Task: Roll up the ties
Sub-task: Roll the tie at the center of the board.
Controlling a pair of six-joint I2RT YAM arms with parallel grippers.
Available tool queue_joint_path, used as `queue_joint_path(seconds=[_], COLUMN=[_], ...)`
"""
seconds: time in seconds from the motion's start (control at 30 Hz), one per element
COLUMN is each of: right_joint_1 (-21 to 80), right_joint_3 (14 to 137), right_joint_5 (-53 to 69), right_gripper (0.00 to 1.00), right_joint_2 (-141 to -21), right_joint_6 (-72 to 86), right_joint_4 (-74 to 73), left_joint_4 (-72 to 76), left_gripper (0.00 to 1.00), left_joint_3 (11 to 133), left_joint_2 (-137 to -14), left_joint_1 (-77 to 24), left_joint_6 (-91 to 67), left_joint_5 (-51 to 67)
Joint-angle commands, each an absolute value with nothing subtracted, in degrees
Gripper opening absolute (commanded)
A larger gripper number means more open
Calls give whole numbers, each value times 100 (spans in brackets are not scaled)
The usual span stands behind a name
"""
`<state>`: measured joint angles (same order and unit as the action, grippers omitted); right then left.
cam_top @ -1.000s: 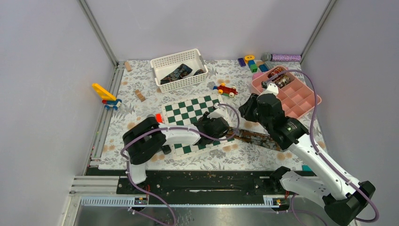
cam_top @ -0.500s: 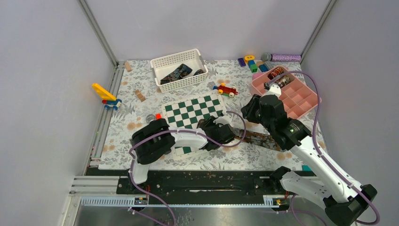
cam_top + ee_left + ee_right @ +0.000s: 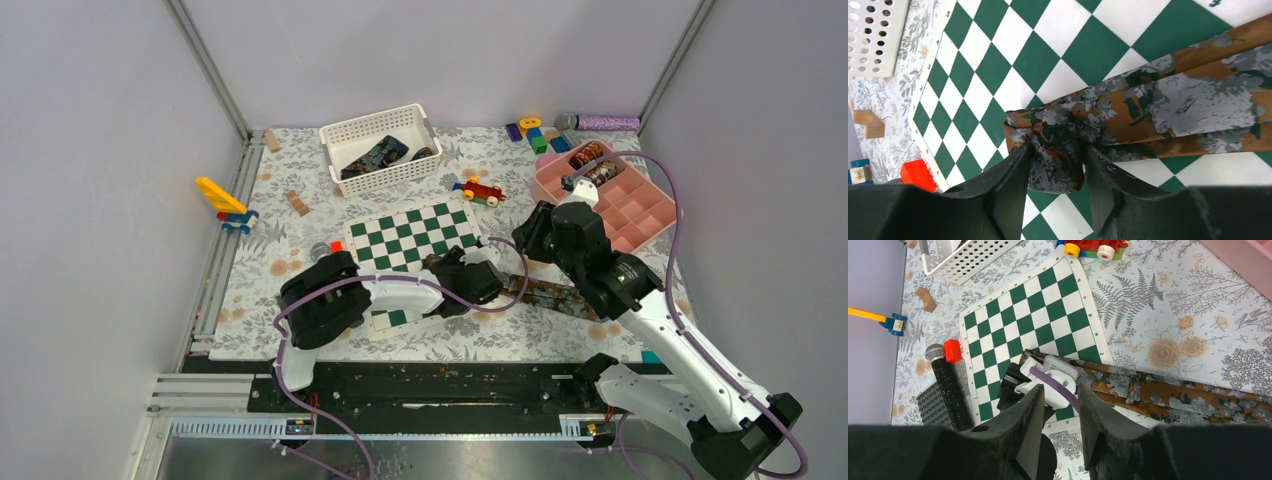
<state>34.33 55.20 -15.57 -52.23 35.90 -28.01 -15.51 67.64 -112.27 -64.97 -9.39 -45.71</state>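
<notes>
Near the middle of the chessboard [image 3: 998, 60], the left gripper [image 3: 1057, 150] is grasping the bunched, folded end of the brown-rust tie [image 3: 1173, 100]. The fabric is filling the gap between the jaws and appears to be pressing on both inner faces, though I cannot judge from the wrist view how firm that pinch is. From there the tie is running flat to the right, off the board and across the floral mat [image 3: 280, 200].

The right gripper [image 3: 1060, 389] is hovering above the left wrist, its jaws parted and carrying nothing. The tie's free length is lying below and to its right.

Further out, two coiled ties [image 3: 590, 157] are sitting in the pink tray [image 3: 640, 215], and dark ties [image 3: 378, 155] are lying in the white basket [image 3: 372, 122].

I am watching two hazards. If the pinch is slack, the fold will be slipping out and the first turn unwinding. The right fingers are also hanging just over the left arm's purple cable [image 3: 1053, 382], so a careless descent could be snagging it.
</notes>
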Motion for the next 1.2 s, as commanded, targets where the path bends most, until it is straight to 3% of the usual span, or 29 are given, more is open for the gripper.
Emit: queue_joint_path(seconds=[0.0, 0.43, 0.8, 1.17], right_joint_1=[3382, 3379, 3384, 3379], right_joint_3=[5695, 6014, 7674, 7661], right_joint_5=[-1689, -1589, -1097, -1184], right_gripper=[39, 43, 46, 48], right_joint_2=[-5184, -5085, -5481, -5342], right_joint_6=[3544, 3421, 3059, 3076], right_joint_4=[-2767, -2895, -3252, -3308], left_joint_4=[-1613, -1589, -1475, -1581], left_gripper=[45, 54, 57, 65], left_joint_3=[6995, 7015, 7040, 7219], left_joint_2=[-11208, -11167, -10875, -10547], left_joint_1=[-6530, -6489, -6442, -6442], left_joint_6=[-914, -1144, -1250, -1154], left_joint_5=[-3889, -3630, -3823, -3970])
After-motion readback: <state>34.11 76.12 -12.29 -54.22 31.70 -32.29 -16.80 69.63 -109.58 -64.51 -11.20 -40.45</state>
